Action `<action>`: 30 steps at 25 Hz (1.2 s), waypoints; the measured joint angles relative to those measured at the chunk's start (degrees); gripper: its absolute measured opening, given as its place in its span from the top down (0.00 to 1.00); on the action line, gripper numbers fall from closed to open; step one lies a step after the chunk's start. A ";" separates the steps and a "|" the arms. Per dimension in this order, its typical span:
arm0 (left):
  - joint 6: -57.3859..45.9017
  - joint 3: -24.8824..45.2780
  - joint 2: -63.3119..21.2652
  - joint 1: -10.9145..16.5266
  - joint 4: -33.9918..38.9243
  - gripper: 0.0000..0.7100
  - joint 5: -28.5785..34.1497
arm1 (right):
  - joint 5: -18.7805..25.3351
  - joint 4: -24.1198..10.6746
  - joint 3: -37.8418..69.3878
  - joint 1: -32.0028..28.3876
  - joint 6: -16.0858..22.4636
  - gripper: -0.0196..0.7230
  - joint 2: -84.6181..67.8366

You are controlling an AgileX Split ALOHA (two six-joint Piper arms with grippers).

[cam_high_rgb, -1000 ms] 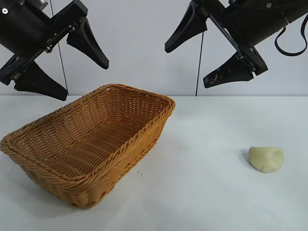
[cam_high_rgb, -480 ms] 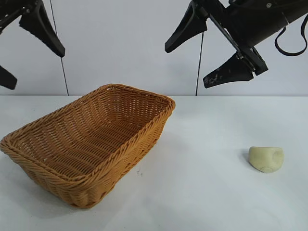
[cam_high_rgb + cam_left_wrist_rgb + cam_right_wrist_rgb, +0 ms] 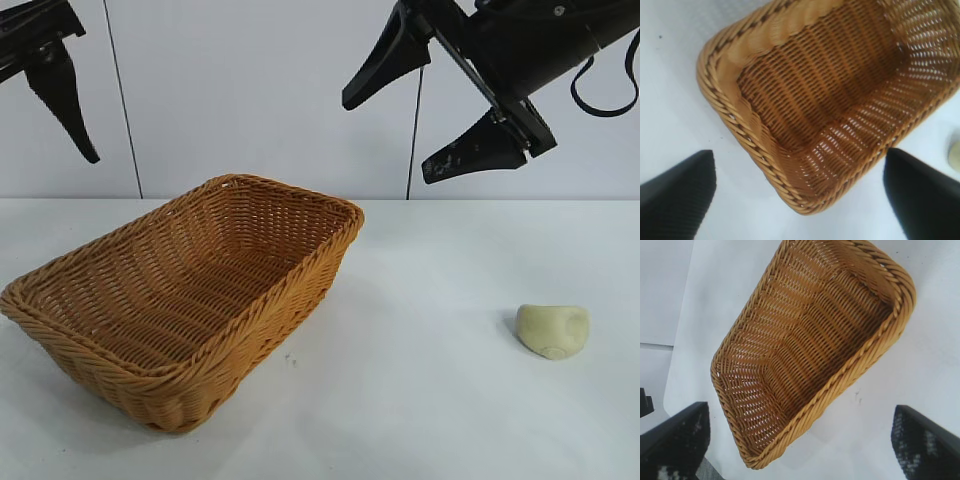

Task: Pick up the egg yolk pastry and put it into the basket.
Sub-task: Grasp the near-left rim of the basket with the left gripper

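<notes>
The egg yolk pastry [image 3: 553, 331], a small pale cream lump with a dent, lies on the white table at the right, well apart from the basket. The orange-tan wicker basket [image 3: 300, 268] stands at the left with nothing inside. My right gripper [image 3: 388, 140] hangs open high above the table, between basket and pastry, nothing between its fingers. Only one finger [image 3: 62, 95] of my left arm shows, at the top left corner. In the left wrist view my left gripper [image 3: 797, 155] is open high over a basket corner [image 3: 805, 205]. The right wrist view shows my right gripper [image 3: 800, 410] open over the basket [image 3: 860, 365].
The white table [image 3: 420, 400] runs back to a pale wall. Bare tabletop lies between the basket and the pastry. A thin dark cable [image 3: 412, 140] hangs behind the right arm.
My left gripper has swung up and to the left, until only one finger is in the exterior view. The right arm, basket and pastry have not moved.
</notes>
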 joint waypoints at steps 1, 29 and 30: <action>-0.32 1.18 0.00 0.00 -0.11 0.02 -0.12 | 0.04 0.00 0.00 0.00 0.00 0.06 0.00; 0.22 3.95 23.28 0.08 -5.43 0.02 -19.17 | 0.28 0.00 0.00 0.00 0.00 0.06 0.00; 0.26 3.95 24.01 0.08 -5.43 0.02 -19.43 | 0.28 0.00 0.00 0.00 0.00 0.06 0.00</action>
